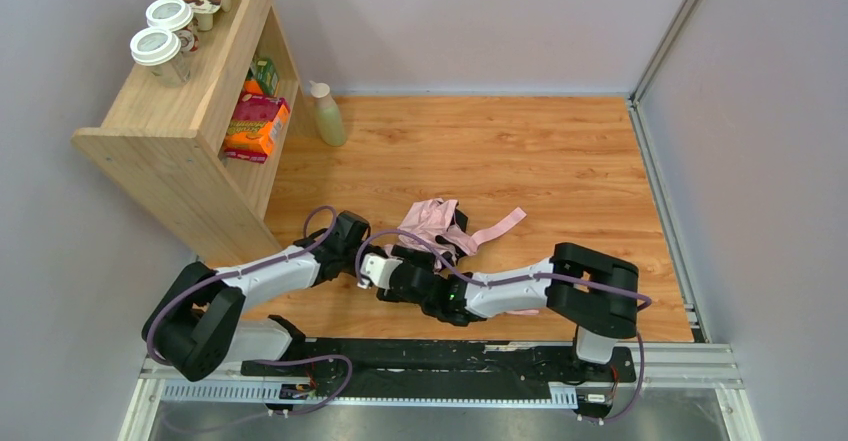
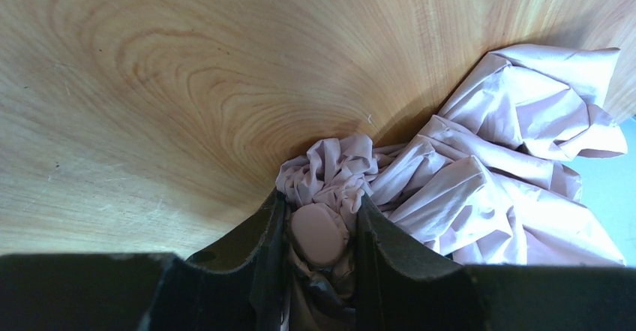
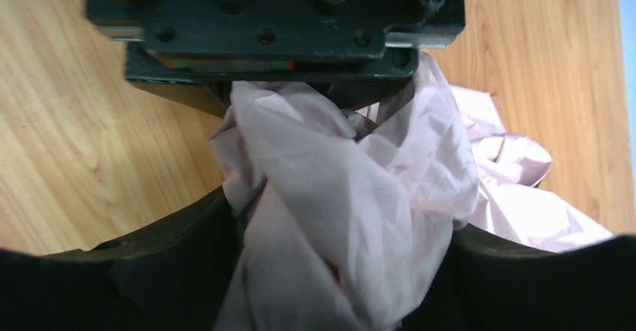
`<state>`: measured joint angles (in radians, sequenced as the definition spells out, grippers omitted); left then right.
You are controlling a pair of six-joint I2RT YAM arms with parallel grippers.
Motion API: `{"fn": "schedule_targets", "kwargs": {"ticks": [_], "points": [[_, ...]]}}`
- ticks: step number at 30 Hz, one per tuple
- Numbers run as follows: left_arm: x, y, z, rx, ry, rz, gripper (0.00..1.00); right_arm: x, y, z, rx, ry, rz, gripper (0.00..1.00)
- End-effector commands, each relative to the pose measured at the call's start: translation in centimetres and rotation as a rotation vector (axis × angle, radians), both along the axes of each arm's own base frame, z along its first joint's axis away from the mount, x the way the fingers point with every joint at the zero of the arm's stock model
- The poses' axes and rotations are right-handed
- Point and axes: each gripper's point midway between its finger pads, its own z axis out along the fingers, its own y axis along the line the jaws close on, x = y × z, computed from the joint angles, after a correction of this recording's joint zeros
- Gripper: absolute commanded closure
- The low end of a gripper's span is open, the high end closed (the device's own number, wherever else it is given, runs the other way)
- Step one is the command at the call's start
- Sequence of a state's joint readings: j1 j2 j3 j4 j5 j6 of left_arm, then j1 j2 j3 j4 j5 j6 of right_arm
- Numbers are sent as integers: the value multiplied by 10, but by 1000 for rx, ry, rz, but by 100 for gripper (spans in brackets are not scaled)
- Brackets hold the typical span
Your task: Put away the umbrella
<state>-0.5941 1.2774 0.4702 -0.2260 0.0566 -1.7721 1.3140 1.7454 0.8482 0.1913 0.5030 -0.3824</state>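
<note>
Pale pink umbrella (image 1: 430,219) crumpled on wooden worktop (image 1: 560,151) — left gripper (image 2: 321,212) pinches its rounded end; right gripper (image 3: 341,215) straddles the canopy, cannot tell if clamped.

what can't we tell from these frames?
1. Top view: the wrists cover both grips and the near end of the umbrella.
2. Right wrist view: fabric buries the fingertips of the right gripper; pinched or loose, unclear.
3. Left wrist view: the left gripper clamps a pink knob; the bottom edge cuts off the rest.
4. Shaft: under fabric in every view.
5. Shelf boxes: print too small.
</note>
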Motion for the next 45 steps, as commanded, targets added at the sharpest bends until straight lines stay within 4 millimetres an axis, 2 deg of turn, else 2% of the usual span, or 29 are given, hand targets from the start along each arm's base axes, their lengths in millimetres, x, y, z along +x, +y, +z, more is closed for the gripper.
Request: {"fn": "schedule_targets", "kwargs": {"ticks": [1,3,6,8,11,12,13,15,16,18,20,21,22,26,27,30,34,36,40,41,42,43,44,45], "points": [[-34,17,-21,90,120,-52,100,8,-9,-23,-26,77,-62,36],[-34,16,-19,82,116,-58,100,7,-16,-38,-56,100,-75,48],[-33,16,-18,73,105,-55,100,10,-28,-59,-90,144,-113,60],[-32,12,-15,50,91,-61,100,11,-36,-71,-110,185,-133,72],[-28,10,-12,30,57,-64,100,4,-41,-81,-113,289,-135,95],[-25,9,-11,23,37,-64,100,1,-43,-84,-106,342,-137,100],[-22,9,-9,24,14,-71,100,-5,-46,-88,-104,410,-137,100],[-14,12,-5,28,-28,-74,91,-15,-52,-95,-82,539,-143,100],[-8,13,-3,31,-62,-72,72,-23,-52,-97,-63,609,-136,100],[4,15,6,47,-131,-83,44,-38,-55,-104,-58,721,-127,100],[17,19,18,60,-216,-90,29,-48,-60,-111,-55,798,-136,100],[19,19,25,65,-260,-116,28,-50,-65,-115,-58,832,-140,100],[29,28,31,90,-302,-86,28,-54,-68,-118,-38,891,-177,100],[43,47,62,143,-469,-80,28,-63,-72,-123,30,1047,-215,100],[43,50,73,137,-511,-69,28,-65,-71,-123,47,1089,-217,100],[37,58,87,150,-561,-69,27,-65,-64,-118,121,1227,-228,100],[27,55,106,58,-630,-52,27,-57,-53,-113,190,1428,-278,100],[22,48,107,-6,-633,-50,27,-52,-48,-109,262,1515,-301,100],[14,38,90,-84,-517,-37,26,-33,-42,-108,353,1574,-319,100],[15,34,90,-102,-512,-38,26,-32,-43,-109,361,1584,-321,100],[16,33,80,-102,-483,-36,26,-28,-42,-109,376,1594,-315,100],[22,25,89,-144,-525,-39,26,-26,-42,-110,381,1602,-320,100],[23,23,78,-136,-487,-43,26,-25,-43,-111,386,1612,-323,100],[30,15,89,-164,-535,-49,26,-24,-43,-111,392,1621,-322,100]]}}
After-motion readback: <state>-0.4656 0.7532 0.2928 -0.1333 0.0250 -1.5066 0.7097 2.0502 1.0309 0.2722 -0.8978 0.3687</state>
